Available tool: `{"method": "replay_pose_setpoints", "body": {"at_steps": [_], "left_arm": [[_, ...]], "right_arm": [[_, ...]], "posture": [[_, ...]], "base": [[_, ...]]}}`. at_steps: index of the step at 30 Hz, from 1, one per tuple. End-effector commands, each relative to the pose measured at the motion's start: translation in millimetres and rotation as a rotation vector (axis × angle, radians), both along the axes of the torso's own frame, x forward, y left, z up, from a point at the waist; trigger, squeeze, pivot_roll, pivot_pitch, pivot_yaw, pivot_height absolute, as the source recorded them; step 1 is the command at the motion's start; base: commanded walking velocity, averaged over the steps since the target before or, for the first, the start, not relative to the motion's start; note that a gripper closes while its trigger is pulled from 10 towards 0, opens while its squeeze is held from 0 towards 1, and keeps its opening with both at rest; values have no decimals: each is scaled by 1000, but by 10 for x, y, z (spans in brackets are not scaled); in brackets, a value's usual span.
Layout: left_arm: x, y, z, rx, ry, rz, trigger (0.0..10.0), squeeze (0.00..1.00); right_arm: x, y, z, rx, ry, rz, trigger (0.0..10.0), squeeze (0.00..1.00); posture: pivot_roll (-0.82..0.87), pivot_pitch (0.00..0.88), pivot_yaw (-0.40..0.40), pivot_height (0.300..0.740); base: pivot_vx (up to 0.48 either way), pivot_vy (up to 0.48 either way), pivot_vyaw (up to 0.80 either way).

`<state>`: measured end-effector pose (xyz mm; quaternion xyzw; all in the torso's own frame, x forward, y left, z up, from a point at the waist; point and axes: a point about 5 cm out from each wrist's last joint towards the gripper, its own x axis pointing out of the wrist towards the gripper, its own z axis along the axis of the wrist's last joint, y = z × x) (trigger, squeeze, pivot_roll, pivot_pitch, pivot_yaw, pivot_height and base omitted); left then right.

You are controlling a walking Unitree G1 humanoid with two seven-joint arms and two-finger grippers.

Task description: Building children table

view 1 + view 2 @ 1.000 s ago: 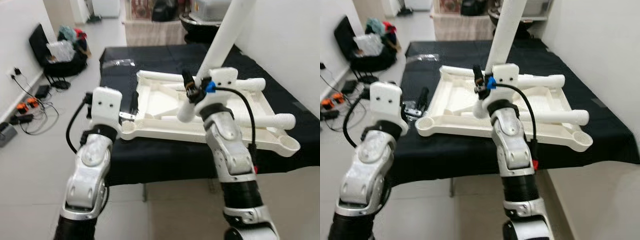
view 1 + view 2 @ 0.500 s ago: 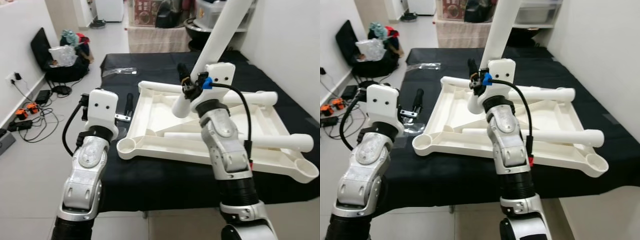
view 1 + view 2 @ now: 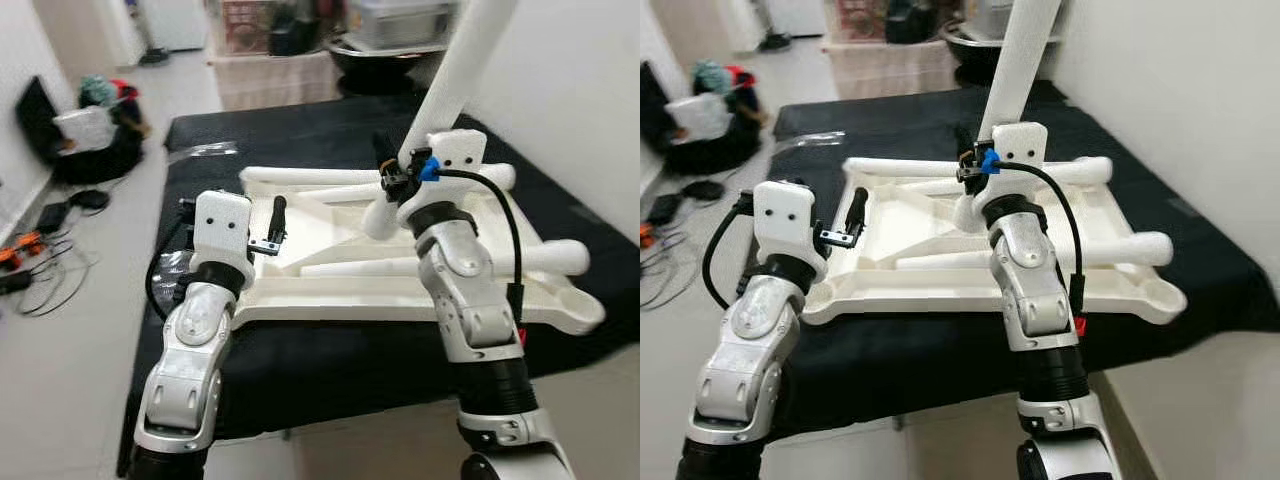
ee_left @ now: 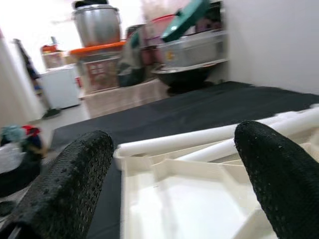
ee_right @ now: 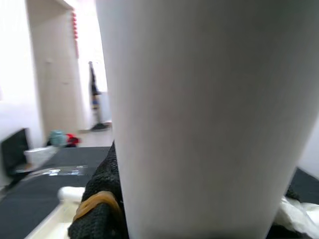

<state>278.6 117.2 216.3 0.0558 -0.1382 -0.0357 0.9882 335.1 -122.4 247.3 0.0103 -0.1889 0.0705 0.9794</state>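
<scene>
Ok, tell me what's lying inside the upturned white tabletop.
Inside the upturned tabletop lie loose white table legs, along the ribs. The right gripper holds another leg up over it. The right arm covers part of the middle.

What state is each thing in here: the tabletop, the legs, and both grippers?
Tabletop: upside down on the black-covered table.
Held leg: upright, slightly tilted, clamped by the right gripper over the tabletop.
Loose legs: lying flat across the tabletop's underside, not attached.
Left gripper: fingers open, empty, above the tabletop's left edge.
Clear tape: lying flat on the cloth.
</scene>
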Motion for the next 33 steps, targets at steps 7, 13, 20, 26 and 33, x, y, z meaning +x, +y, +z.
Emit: {"method": "replay_pose_setpoints", "body": {"at_steps": [7,13,20,26,33], "left_arm": [[-14,40,-14,-21,16,14,10000,0],[-22,27,-34,-12,27,9,10000,0],[-32,39,-26,-14,21,13,10000,0],[-48,41,-52,-10,29,20,10000,0],[-86,48,-90,-9,53,26,10000,0]], "right_arm": [[-20,49,19,3,-5,11,10000,0],[-30,56,20,3,-1,15,10000,0],[-34,70,20,12,4,21,10000,0],[-24,59,14,15,16,27,10000,0],[-3,33,24,20,36,51,10000,0]], "posture": [[9,0,-31,740],[10,0,-34,740],[14,0,-36,740],[13,0,-39,740],[19,0,-43,740]], "base": [[0,435,0],[0,470,0],[0,130,0],[0,0,0],[0,0,0]]}}
